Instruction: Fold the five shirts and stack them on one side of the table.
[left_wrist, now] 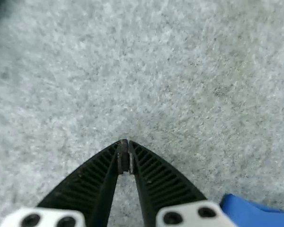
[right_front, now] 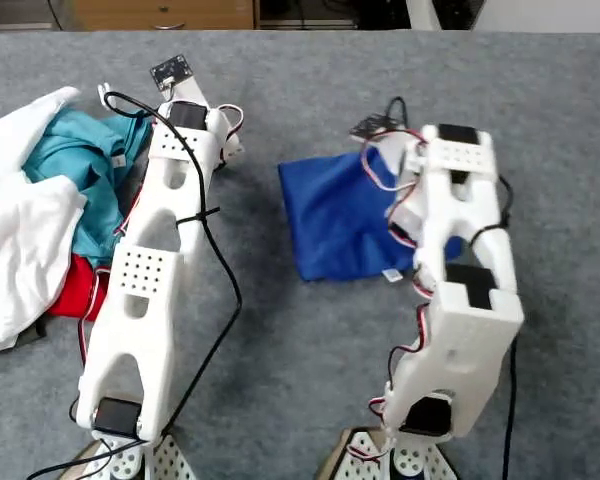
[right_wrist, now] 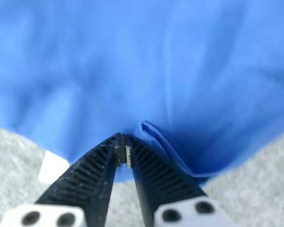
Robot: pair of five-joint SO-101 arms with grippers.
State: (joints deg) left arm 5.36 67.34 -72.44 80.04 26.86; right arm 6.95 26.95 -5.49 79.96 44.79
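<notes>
A blue shirt (right_front: 335,215) lies folded in the middle of the grey table, and blue cloth (right_wrist: 146,71) spreads under the right wrist camera. My right gripper (right_wrist: 122,154) is shut, its tips low over the shirt's near edge beside a small raised fold (right_wrist: 149,131); nothing shows between the fingers. A white tag (right_wrist: 52,166) sticks out at that edge. My left gripper (left_wrist: 124,162) is shut and empty above bare carpet, with a blue corner (left_wrist: 255,213) beside it. The left arm (right_front: 165,230) stretches along a pile of a white shirt (right_front: 20,240), a teal shirt (right_front: 85,165) and a red shirt (right_front: 75,285).
The grey carpeted table (right_front: 310,340) has free room at the front centre and along the far side. A black cable (right_front: 220,270) trails from the left arm across the carpet. Wooden furniture (right_front: 160,12) stands beyond the far edge.
</notes>
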